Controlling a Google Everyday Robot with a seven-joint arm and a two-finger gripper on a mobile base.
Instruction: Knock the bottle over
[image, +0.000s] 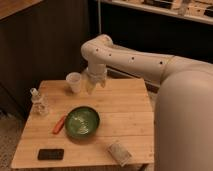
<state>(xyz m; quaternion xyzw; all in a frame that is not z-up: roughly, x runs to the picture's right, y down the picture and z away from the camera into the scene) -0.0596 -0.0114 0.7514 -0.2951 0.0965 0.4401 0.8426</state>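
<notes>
Clear plastic bottle (39, 102) stands upright near the tabletop's (125, 107) left edge. Tool (95, 84) hangs over the far side, just right of the white cup (74, 81), well apart from the bottle. It is half open; whether it is closing cannot be told. Judged: held high, moving left.

Wooden table (125, 107): bottle (39, 102) upright near the left edge; white cup (74, 82) near the back edge; green bowl (82, 122) about centre, a red-orange tool (59, 124) just beside it on the left; black phone (50, 154) at the front left corner; pale packet (119, 151) at the front edge. Gripper (93, 84): on a white arm (135, 57), over the back edge just beside the cup, well apart from the bottle.
</notes>
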